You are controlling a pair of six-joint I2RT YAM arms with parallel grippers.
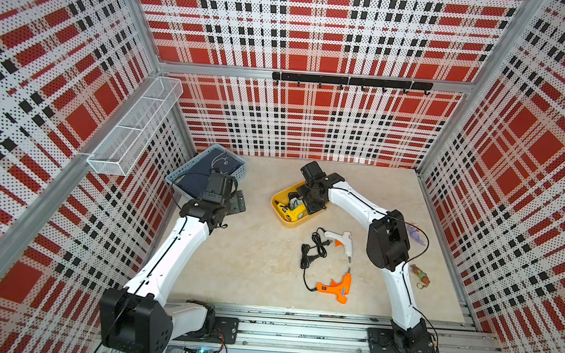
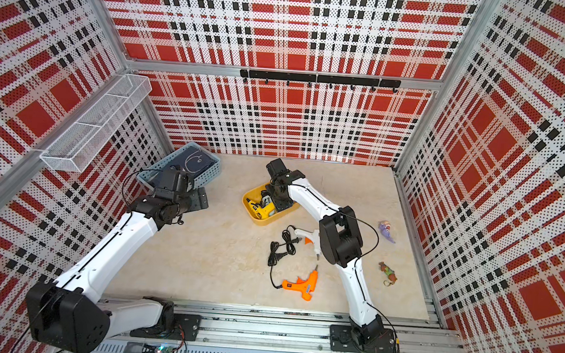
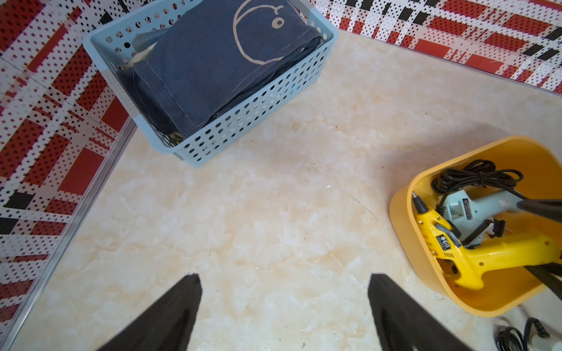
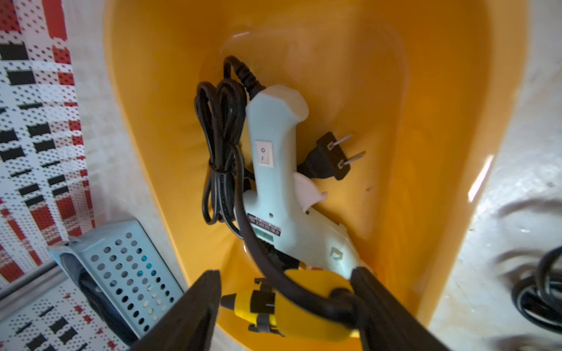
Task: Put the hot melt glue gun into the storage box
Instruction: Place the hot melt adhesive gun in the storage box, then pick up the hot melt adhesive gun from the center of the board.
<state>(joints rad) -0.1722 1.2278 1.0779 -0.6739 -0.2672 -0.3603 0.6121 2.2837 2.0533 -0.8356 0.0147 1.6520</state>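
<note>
surface point(image 1: 251, 250): pale marbled top, walled on three sides by red plaid panels.
left arm point(image 1: 171, 255): reaches toward the far left corner; its left jaws hang over bare surface beside the basket.
left jaws: spread wide, holding and touching nothing.
right arm point(image 1: 351, 198): bends over the storage box, wrist pointing down into it.
right jaws: parted, one on each side of the yellow glue gun. The wrist view shows a gap at the nozzle side, while the other one meets the gun's cord end. The gun lies on the box floor, not lifted.
wire rack point(image 1: 133, 127): one, white, fixed to the left wall.
hook rail point(image 1: 350, 81): one, black, on the back wall.
basket point(image 3: 252, 121): one, pale blue with punched holes, in the far left corner, holding a folded dark cloth point(image 3: 219, 60).
storage box point(image 1: 282, 220): one, mustard yellow, near the far edge at about mid-width.
glue guns: four in all, two inside the box, two outside.
yellow glue gun point(image 3: 486, 258): in the box, lying on its side.
pale blue glue gun point(image 4: 273, 170): in the box beside the yellow one, with its tied cord and plug next to it.
white glue gun point(image 1: 340, 240): on the surface, just nearside of the box.
orange glue gun point(image 1: 338, 287): on the surface toward the near edge, nozzle close to the white gun's nozzle.
cords point(image 1: 314, 252): black, bundled just left of those two guns.
toys: two small figures by the right edge, one purple point(image 2: 387, 231), one brown and green point(image 2: 388, 272).
</note>
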